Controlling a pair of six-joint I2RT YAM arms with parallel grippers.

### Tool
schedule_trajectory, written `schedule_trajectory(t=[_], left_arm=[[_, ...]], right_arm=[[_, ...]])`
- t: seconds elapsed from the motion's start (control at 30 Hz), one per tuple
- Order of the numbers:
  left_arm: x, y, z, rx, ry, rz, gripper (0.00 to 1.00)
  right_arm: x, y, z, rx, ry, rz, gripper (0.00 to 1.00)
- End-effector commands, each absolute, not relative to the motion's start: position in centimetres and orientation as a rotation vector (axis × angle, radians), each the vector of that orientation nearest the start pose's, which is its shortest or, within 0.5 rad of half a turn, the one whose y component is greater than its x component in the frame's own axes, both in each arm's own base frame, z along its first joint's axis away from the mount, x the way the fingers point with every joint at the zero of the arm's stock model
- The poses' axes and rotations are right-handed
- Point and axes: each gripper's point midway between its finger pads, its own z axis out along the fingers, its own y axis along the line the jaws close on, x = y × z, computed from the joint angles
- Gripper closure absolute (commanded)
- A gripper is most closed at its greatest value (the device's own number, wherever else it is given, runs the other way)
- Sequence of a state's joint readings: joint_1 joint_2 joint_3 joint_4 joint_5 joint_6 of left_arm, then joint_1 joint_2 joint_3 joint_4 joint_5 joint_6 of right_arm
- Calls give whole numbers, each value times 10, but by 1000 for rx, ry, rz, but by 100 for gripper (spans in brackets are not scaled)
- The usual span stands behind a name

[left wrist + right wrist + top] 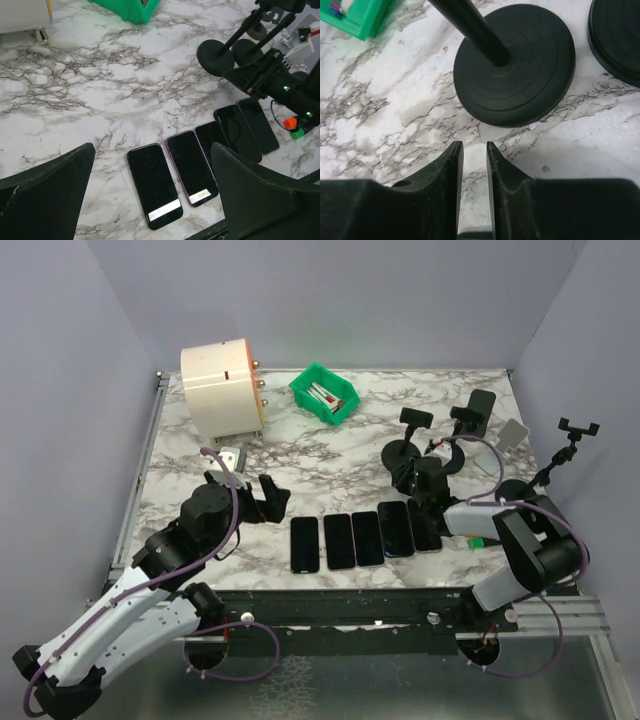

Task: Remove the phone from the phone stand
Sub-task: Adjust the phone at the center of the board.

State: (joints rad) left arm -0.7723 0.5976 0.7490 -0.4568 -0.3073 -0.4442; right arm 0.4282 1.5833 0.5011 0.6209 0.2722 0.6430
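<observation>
An empty phone stand (462,445) with a black plate sits at the back right. My right gripper (413,480) hangs low over the marble beside the round black stand base (515,65). Its jaws (474,145) stand a narrow gap apart with only bare marble between them. My left gripper (270,495) is wide open and empty above the left end of a row of several dark phones (365,537). In the left wrist view the gripper (152,150) hovers over those phones (152,185).
An empty clamp stand (415,420), a stand with a white holder (512,433) and another empty clamp stand (577,430) crowd the right side. A second base (617,35) lies close by. A green bin (324,393) and a cream cylinder (222,388) stand at the back.
</observation>
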Motion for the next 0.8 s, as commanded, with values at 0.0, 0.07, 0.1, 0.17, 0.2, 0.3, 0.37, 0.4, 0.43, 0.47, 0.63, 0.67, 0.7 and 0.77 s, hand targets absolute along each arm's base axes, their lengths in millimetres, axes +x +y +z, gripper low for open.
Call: schedule_trajectory(t=[0.0, 0.07, 0.1, 0.17, 0.2, 0.3, 0.37, 0.4, 0.43, 0.47, 0.63, 0.67, 0.7, 0.77], left_arm=[[214, -152, 230, 63, 1960, -505, 1], [215, -153, 221, 12, 1997, -510, 1], [213, -156, 214, -6, 2022, -527, 1], [209, -165, 196, -60, 2080, -586, 1], [206, -170, 186, -91, 2110, -620, 2], [199, -180, 159, -136, 2179, -683, 3], [195, -184, 150, -154, 2198, -724, 3], [193, -185, 148, -160, 2202, -735, 4], [193, -185, 147, -166, 2200, -744, 4], [192, -186, 148, -168, 2196, -755, 4], [186, -183, 142, -188, 2196, -780, 4], [184, -182, 136, -198, 2209, -779, 4], [182, -182, 130, -210, 2221, -780, 4], [178, -181, 115, -235, 2256, -777, 4]], right_arm=[[349, 134, 73, 376, 2009, 396, 66], [331, 126, 79, 416, 2048, 388, 57], [321, 121, 80, 429, 2074, 371, 51], [303, 109, 83, 474, 2114, 328, 36], [293, 100, 81, 502, 2141, 289, 30], [273, 86, 83, 564, 2179, 241, 16], [264, 77, 76, 613, 2218, 214, 10], [261, 71, 72, 642, 2231, 199, 9], [258, 66, 67, 672, 2247, 197, 8], [256, 63, 63, 691, 2253, 206, 8], [255, 53, 51, 753, 2219, 287, 6], [256, 53, 48, 760, 2217, 295, 6], [256, 53, 45, 764, 2221, 294, 6], [256, 52, 40, 770, 2232, 289, 6]])
